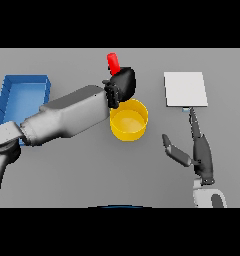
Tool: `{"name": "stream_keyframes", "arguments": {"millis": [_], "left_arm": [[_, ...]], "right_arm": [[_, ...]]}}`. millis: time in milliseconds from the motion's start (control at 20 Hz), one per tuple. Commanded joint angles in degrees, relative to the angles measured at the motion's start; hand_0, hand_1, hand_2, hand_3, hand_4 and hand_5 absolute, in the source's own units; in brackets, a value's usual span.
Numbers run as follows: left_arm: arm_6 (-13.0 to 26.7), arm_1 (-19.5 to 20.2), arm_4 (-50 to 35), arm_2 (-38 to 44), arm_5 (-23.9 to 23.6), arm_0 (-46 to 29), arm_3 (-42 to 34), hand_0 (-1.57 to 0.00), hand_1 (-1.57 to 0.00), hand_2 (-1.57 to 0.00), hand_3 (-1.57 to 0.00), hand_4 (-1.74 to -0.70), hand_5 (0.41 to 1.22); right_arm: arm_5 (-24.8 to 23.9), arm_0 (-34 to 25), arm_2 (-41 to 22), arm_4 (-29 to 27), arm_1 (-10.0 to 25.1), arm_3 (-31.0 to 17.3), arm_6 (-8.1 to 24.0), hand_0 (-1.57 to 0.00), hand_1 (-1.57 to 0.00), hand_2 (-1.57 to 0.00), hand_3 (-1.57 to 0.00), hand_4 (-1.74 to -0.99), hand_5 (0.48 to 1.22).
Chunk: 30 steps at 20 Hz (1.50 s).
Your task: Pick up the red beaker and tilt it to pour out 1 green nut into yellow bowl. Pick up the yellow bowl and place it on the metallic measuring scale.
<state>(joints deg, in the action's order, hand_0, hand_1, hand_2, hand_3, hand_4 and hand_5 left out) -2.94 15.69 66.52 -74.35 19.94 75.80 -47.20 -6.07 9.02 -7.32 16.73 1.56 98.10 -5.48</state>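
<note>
pretty flat even lighting, no harsh glare, only faint soft shading under the yellow bowl (pixel 128 124), slightly soft overall

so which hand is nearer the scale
Right. The right hand lies just below the scale, fingers straight and reaching toward its near edge. The left hand is well off to the scale's left, holding the beaker above the bowl.

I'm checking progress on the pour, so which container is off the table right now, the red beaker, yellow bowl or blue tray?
The red beaker, held up by the left hand; the yellow bowl and blue tray rest on the table.
</note>
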Motion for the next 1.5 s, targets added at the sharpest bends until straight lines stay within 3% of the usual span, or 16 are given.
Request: {"name": "stream_keyframes", "arguments": {"millis": [0,150,200,250,350,500,650,800,1000,1100,1450], "left_arm": [[-1.0,0.2,-0.3,-0.1,0.2,1.1,0.8,-1.57,-1.57,-1.57,-1.57,-1.73,1.221],[-2.3,2.1,-2.1,1.9,-0.4,5.4,1.2,-1.57,-1.57,-1.57,-1.57,-1.73,1.221],[-2.0,2.8,-2.6,3.0,-0.9,7.3,2.0,-1.57,-1.57,-1.57,-1.49,-1.73,1.221],[-2.1,3.8,-3.2,4.1,-2.0,9.0,3.4,-1.57,-1.57,-1.4,-1.51,-1.68,1.221],[-1.9,5.2,-5.5,6.7,-3.3,11.7,5.6,-1.57,-1.57,-1.46,-1.04,-1.7,1.221],[-0.7,6.7,-9.4,11.2,-4.5,15.7,11.2,-1.57,-1.57,-1.51,-1.3,-1.71,1.221],[3.2,8.7,-17.1,19.0,-5.0,16.6,17.3,-1.57,-1.57,-1.54,-1.38,-1.72,1.221],[9.5,12.5,-27.7,28.8,-8.0,13.8,21.8,-1.57,-1.57,-1.56,-1.36,-1.73,1.221],[10.9,18.6,-40.3,37.5,-13.7,6.8,20.5,-1.57,-1.57,-1.56,-1.41,-1.74,1.221],[12.5,21.6,-46.5,41.0,-16.3,1.7,17.3,-1.57,-1.57,-1.57,-1.43,-1.74,1.221],[28.1,29.4,-61.4,47.3,-32.5,-21.0,-2.6,-1.57,-1.57,-1.57,-1.46,-1.74,1.221]], "right_arm": [[-0.2,0.1,-0.2,0.2,-0.2,0.0,-0.1,0.0,0.0,0.0,0.0,-1.207,0.594],[-0.3,-0.4,-0.3,0.4,-0.2,0.7,0.1,0.0,0.0,0.0,0.0,-1.209,0.592],[-0.5,-0.7,-0.3,0.6,-0.2,0.9,0.3,0.0,0.0,0.0,0.0,-1.203,0.592],[-0.5,0.1,-0.3,0.6,-0.3,0.8,0.0,0.0,0.0,0.0,0.0,-1.201,0.592],[0.1,0.3,-0.1,-0.4,-0.2,0.5,-1.1,0.0,0.0,0.0,0.0,-1.186,0.596],[1.2,-0.5,0.4,-2.6,-0.4,0.6,-0.7,0.0,0.0,0.0,0.0,-1.182,0.593],[1.4,-1.4,0.5,-3.1,-0.6,-0.2,-0.2,0.0,0.0,0.0,0.0,-1.2,0.596],[1.9,-2.1,0.9,-3.9,-0.2,-0.5,-0.4,0.0,0.0,0.0,0.0,-1.222,0.592],[2.4,-1.7,0.8,-3.9,0.1,-1.8,-2.3,0.0,0.0,0.0,0.0,-1.22,0.587],[2.7,-1.5,0.8,-3.8,0.7,-1.8,-3.4,0.0,0.0,0.0,0.0,-1.226,0.587],[3.6,-1.6,0.6,-2.8,2.8,-1.2,-2.8,0.0,0.0,0.0,0.0,-1.21,0.631]]}}
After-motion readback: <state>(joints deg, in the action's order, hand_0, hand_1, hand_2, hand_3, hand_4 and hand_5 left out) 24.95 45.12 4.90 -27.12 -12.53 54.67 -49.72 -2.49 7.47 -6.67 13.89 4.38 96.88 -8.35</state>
